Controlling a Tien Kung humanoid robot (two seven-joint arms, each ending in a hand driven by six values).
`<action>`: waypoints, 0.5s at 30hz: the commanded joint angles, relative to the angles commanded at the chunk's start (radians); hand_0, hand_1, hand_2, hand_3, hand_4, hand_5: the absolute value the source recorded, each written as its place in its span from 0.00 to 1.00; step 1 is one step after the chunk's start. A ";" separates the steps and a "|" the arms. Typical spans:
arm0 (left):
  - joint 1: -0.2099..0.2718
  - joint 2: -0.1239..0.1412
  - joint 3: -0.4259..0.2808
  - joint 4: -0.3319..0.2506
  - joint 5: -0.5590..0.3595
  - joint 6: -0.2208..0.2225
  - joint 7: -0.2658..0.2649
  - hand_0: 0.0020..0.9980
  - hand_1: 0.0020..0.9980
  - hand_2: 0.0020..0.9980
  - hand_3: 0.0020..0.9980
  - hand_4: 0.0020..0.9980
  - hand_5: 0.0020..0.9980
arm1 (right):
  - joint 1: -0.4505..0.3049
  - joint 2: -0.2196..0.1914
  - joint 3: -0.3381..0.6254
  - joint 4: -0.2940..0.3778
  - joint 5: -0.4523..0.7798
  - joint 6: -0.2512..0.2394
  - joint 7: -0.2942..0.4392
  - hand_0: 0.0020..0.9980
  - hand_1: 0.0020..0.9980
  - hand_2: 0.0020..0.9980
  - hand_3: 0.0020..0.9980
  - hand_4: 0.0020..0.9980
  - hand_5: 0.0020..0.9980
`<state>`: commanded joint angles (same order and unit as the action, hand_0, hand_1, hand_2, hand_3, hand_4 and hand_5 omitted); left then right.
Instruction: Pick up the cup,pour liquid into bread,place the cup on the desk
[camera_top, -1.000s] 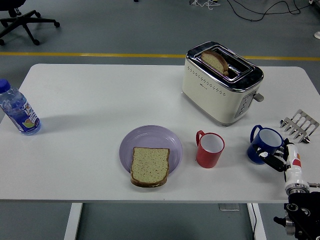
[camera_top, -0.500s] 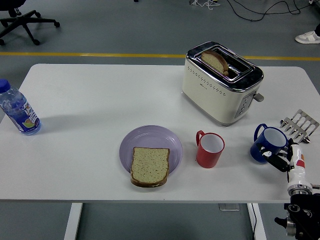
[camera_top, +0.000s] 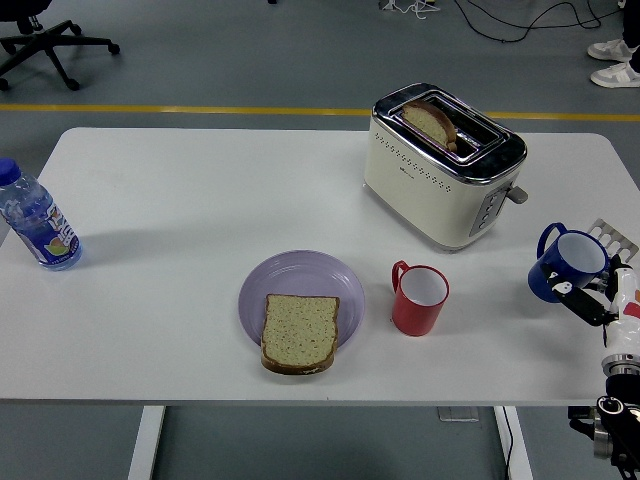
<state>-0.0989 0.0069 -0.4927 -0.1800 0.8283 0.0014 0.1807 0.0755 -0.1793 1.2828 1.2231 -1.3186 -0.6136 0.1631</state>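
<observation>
– Where's the cup?
– My right hand (camera_top: 592, 298) is clamped on the blue cup (camera_top: 566, 262), near the table's (camera_top: 180, 190) right edge
– Risk?
– It could tip early and spill before reaching the bread (camera_top: 299, 332)

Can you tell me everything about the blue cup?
The blue cup is a glossy dark blue mug, white inside, with a loop handle on its left side. It is held up, tilted toward the camera near the table's right edge, in front of a metal rack. The robot's right hand grips it from below right.
</observation>
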 joint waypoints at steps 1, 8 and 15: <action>0.000 0.000 0.000 0.000 0.000 0.000 0.000 0.68 0.74 0.75 0.65 0.41 1.00 | 0.000 -0.001 0.004 0.005 -0.008 0.000 -0.001 0.32 0.33 0.50 0.53 0.81 0.08; -0.002 0.000 0.000 0.000 -0.003 0.000 -0.001 0.68 0.74 0.75 0.65 0.41 1.00 | -0.006 -0.018 0.038 0.076 -0.095 0.029 -0.054 0.26 0.27 0.47 0.52 0.80 0.07; -0.003 -0.001 -0.006 0.000 -0.002 0.001 -0.003 0.68 0.74 0.75 0.65 0.41 1.00 | -0.019 -0.041 0.060 0.202 -0.179 0.074 -0.142 0.15 0.14 0.35 0.48 0.77 0.07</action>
<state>-0.1019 0.0063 -0.4988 -0.1800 0.8259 0.0025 0.1776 0.0565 -0.2199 1.3428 1.4253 -1.4978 -0.5393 0.0210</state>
